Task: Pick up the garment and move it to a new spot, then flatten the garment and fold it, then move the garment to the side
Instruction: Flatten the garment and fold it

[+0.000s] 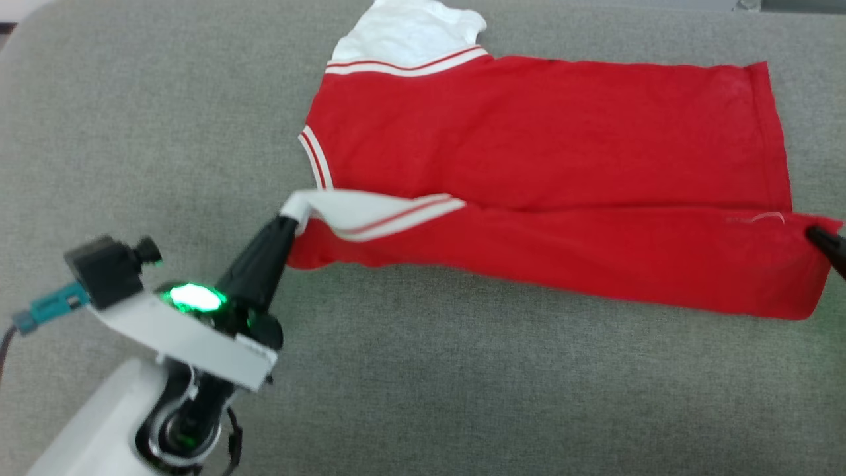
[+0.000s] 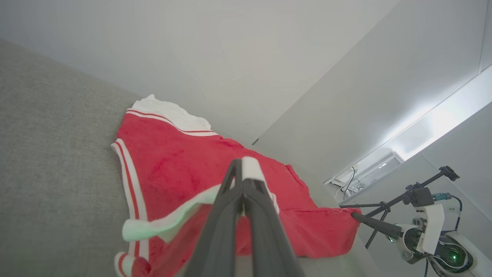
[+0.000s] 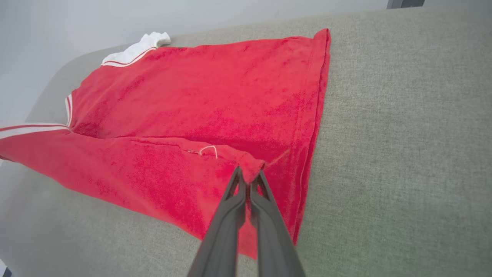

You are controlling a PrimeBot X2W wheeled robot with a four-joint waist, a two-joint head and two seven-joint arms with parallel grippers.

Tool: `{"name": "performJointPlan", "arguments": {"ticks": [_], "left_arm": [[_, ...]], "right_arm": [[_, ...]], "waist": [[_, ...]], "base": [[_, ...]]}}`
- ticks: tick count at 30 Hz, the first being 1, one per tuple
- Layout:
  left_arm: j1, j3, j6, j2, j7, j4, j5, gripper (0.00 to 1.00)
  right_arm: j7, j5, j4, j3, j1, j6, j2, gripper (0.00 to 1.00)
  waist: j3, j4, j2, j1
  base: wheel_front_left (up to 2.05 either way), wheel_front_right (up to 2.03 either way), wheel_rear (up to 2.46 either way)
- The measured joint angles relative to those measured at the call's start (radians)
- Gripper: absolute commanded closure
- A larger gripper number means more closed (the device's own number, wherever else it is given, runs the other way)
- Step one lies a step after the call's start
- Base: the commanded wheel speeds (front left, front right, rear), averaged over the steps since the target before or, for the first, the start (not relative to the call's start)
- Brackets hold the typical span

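Observation:
The red garment (image 1: 542,152) lies spread on a grey fabric surface (image 1: 423,383), plain side up, the "23" hidden. Its far white sleeve (image 1: 406,33) rests at the top edge. My left gripper (image 1: 295,215) is shut on the near white sleeve (image 1: 370,210), lifting that edge and folding it over the red body. My right gripper (image 1: 814,235), at the right edge of the head view, is shut on the garment's hem corner (image 3: 250,169). In the left wrist view the left gripper (image 2: 246,169) pinches white cloth, with the garment (image 2: 173,169) beyond it.
The grey surface (image 3: 403,134) stretches wide around the garment. A pale wall (image 2: 230,57) rises behind it. In the left wrist view a dark tripod (image 2: 407,198) stands beyond the right arm (image 2: 426,234).

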State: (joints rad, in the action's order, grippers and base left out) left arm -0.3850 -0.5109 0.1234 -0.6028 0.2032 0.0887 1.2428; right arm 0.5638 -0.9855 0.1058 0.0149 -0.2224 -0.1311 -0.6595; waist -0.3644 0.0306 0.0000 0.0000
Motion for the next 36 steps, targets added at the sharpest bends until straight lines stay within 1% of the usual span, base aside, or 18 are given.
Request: {"name": "performJointPlan", "arguments": {"ticks": [4, 5, 6, 7, 8, 12, 20, 21, 22, 23, 24, 25, 26, 27, 30, 32, 34, 36], "left_arm": [[-0.066, 0.005, 0.001, 0.031, 0.009, -0.071, 0.005, 1.0], [-0.086, -0.005, 0.001, 0.034, 0.009, -0.116, -0.014, 1.0], [-0.086, -0.005, 0.001, 0.034, 0.009, -0.116, -0.014, 1.0], [-0.103, -0.013, 0.001, 0.046, 0.01, -0.17, -0.029, 1.0], [-0.103, -0.013, 0.001, 0.046, 0.01, -0.17, -0.029, 1.0], [-0.144, -0.032, 0.001, 0.071, 0.014, -0.265, -0.061, 1.0], [-0.207, -0.098, 0.001, 0.091, 0.014, -0.392, -0.165, 1.0], [-0.212, -0.102, 0.001, 0.094, 0.015, -0.403, -0.172, 0.95], [-0.219, -0.107, 0.001, 0.095, 0.015, -0.414, -0.179, 0.77], [-0.225, -0.113, 0.001, 0.096, 0.017, -0.425, -0.188, 0.49], [-0.229, -0.115, 0.001, 0.096, 0.017, -0.432, -0.189, 0.15], [-0.23, -0.119, 0.001, 0.095, 0.017, -0.437, -0.191, 0.0], [-0.232, -0.123, 0.001, 0.091, 0.016, -0.442, -0.199, 0.0], [-0.237, -0.127, 0.001, 0.082, 0.008, -0.448, -0.208, 0.0], [-0.247, -0.138, -0.001, 0.035, -0.021, -0.445, -0.235, 0.0], [-0.264, -0.145, -0.009, -0.003, -0.06, -0.417, -0.252, 0.0], [-0.29, -0.153, -0.022, -0.048, -0.119, -0.376, -0.266, 0.0], [-0.315, -0.158, -0.045, -0.099, -0.19, -0.328, -0.279, 0.0]], "right_arm": [[-0.002, 0.029, -0.074, -0.02, -0.079, 0.0, 0.022, 1.0], [-0.007, 0.047, -0.112, -0.029, -0.103, 0.0, 0.032, 1.0], [-0.007, 0.047, -0.112, -0.029, -0.103, 0.0, 0.032, 1.0], [-0.012, 0.06, -0.146, -0.042, -0.12, 0.0, 0.037, 1.0], [-0.012, 0.06, -0.146, -0.042, -0.12, 0.0, 0.037, 1.0], [-0.033, 0.077, -0.204, -0.072, -0.146, 0.0, 0.052, 1.0], [-0.091, 0.09, -0.267, -0.121, -0.184, 0.0, 0.059, 1.0], [-0.098, 0.09, -0.272, -0.125, -0.185, -0.001, 0.059, 1.0], [-0.107, 0.09, -0.276, -0.13, -0.188, -0.001, 0.058, 1.0], [-0.117, 0.091, -0.279, -0.137, -0.19, -0.001, 0.057, 1.0], [-0.13, 0.093, -0.283, -0.143, -0.192, -0.001, 0.058, 0.9], [-0.145, 0.096, -0.286, -0.146, -0.194, -0.001, 0.058, 0.52], [-0.156, 0.1, -0.289, -0.151, -0.194, 0.0, 0.059, 0.08], [-0.169, 0.112, -0.289, -0.156, -0.193, 0.0, 0.058, 0.0], [-0.218, 0.133, -0.285, -0.157, -0.184, 0.0, 0.059, 0.0], [-0.252, 0.151, -0.28, -0.15, -0.179, 0.0, 0.06, 0.0], [-0.282, 0.172, -0.272, -0.139, -0.177, 0.0, 0.061, 0.0], [-0.312, 0.193, -0.263, -0.117, -0.174, 0.0, 0.066, 0.0]], "waist": [[-0.02, -0.001, 0.0, 0.0], [-0.032, -0.002, 0.0, 0.0], [-0.032, -0.002, 0.0, 0.0], [-0.045, -0.003, 0.0, 0.0], [-0.045, -0.003, 0.0, 0.0], [-0.073, -0.004, 0.0, 0.0], [-0.117, -0.006, 0.0, 0.0], [-0.118, -0.007, 0.0, 0.0], [-0.117, -0.007, 0.0, 0.0], [-0.115, -0.007, 0.0, 0.0], [-0.112, -0.007, 0.0, 0.0], [-0.108, -0.007, 0.0, 0.0], [-0.103, -0.007, 0.0, 0.0], [-0.097, -0.006, 0.0, 0.0], [-0.075, -0.004, 0.0, 0.0], [-0.057, -0.003, 0.0, 0.0], [-0.038, -0.002, 0.0, 0.0], [-0.019, -0.001, 0.0, 0.0]], "base": [[0.0, 0.0, 0.0], [0.0, 0.0, 0.0], [0.0, 0.0, 0.0], [0.0, 0.0, 0.0], [0.0, 0.0, 0.0], [0.0, 0.0, 0.0], [0.0, 0.0, 0.0], [0.0, 0.0, 0.0], [0.0, 0.0, 0.0], [0.0, 0.0, 0.0], [0.0, 0.0, 0.0], [0.0, 0.0, 0.0], [0.0, 0.0, 0.0], [0.0, 0.0, 0.0], [0.0, 0.0, 0.0], [0.0, 0.0, 0.0], [0.0, 0.0, 0.0], [0.0, 0.0, 0.0]]}}
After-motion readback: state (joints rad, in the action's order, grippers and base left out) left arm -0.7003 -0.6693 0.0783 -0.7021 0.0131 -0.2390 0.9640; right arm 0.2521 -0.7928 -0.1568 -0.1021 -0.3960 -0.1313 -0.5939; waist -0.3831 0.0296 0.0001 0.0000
